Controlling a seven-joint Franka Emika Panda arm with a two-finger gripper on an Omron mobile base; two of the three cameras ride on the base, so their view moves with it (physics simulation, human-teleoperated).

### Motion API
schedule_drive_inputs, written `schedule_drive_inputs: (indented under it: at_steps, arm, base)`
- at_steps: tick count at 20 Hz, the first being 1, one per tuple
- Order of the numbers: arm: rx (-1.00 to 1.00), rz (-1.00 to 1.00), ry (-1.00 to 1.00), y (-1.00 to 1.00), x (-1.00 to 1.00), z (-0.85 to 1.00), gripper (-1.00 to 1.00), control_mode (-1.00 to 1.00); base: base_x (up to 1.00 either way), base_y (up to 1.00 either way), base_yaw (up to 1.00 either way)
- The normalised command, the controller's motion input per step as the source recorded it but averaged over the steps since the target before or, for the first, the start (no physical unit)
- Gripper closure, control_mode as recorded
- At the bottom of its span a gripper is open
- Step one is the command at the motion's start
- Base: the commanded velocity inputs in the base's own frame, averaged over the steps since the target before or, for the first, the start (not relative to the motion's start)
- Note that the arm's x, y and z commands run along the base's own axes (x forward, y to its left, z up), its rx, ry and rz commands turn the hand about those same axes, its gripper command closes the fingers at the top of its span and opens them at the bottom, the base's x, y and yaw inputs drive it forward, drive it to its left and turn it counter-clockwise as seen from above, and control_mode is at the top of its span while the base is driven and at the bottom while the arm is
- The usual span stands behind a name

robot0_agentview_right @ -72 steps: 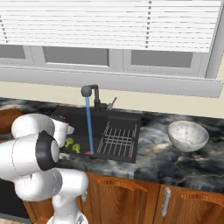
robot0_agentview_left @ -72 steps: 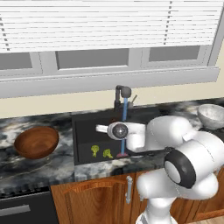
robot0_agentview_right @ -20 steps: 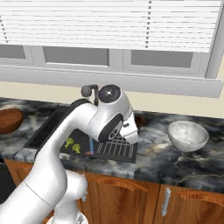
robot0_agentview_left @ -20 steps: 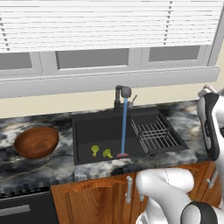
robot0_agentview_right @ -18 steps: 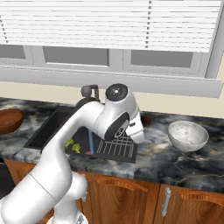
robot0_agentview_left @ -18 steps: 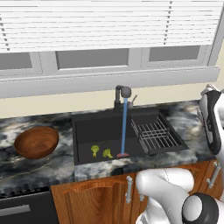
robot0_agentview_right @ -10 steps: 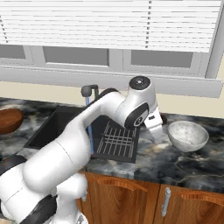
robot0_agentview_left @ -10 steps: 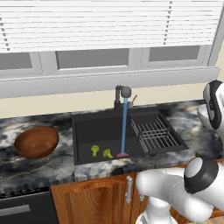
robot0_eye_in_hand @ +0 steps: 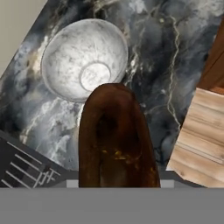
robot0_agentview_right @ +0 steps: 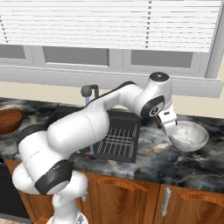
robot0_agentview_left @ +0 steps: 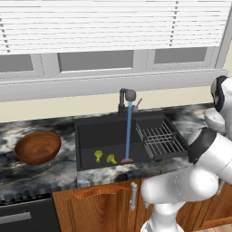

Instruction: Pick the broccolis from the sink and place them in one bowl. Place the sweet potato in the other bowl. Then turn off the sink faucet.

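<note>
My gripper (robot0_agentview_right: 168, 127) is shut on the sweet potato (robot0_eye_in_hand: 116, 140), a dark brown oval lump that covers the fingertips in the hand view. It hangs just above the left rim of the pale grey speckled bowl (robot0_agentview_right: 189, 135) (robot0_eye_in_hand: 85, 59), which stands on the counter right of the sink (robot0_agentview_left: 104, 133). Two yellow-green broccolis (robot0_agentview_left: 98, 156) (robot0_agentview_left: 111, 158) lie on the black basin's floor near its front wall. The reddish-brown wooden bowl (robot0_agentview_left: 37, 147) (robot0_agentview_right: 8, 120) stands on the counter left of the sink. The faucet (robot0_agentview_left: 128, 96) (robot0_agentview_right: 89, 92) pours a blue stream of water (robot0_agentview_left: 128, 131).
A grey wire rack (robot0_agentview_left: 158, 139) (robot0_agentview_right: 116, 142) spans the right part of the sink. Dark marbled countertop (robot0_agentview_right: 183, 164) surrounds the grey bowl. Wooden cabinet fronts (robot0_eye_in_hand: 197, 135) drop from the counter's front edge. A window sill and wall run behind the faucet.
The arm has swung right, from above the left part of the sink to the grey bowl, carrying the sweet potato. The broccolis, both bowls and the running water are unchanged.
</note>
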Motion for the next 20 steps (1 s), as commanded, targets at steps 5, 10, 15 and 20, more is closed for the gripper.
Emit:
schedule_drive_inputs:
  at_steps: [5,10,15,20]
  arm:
    - [0.09,0.00,0.12,-0.42,0.43,-0.31,1.00,-1.00]
    - [0.08,0.00,0.10,-0.39,0.43,-0.28,1.00,-1.00]
    - [0.05,0.00,0.10,-0.36,0.40,-0.28,1.00,-1.00]
    - [0.03,0.00,0.08,-0.38,0.37,-0.23,1.00,-1.00]
  base:
    - [0.00,0.00,0.00]
    - [0.00,0.00,0.00]
    - [0.00,0.00,0.00]
    - [0.00,0.00,0.00]
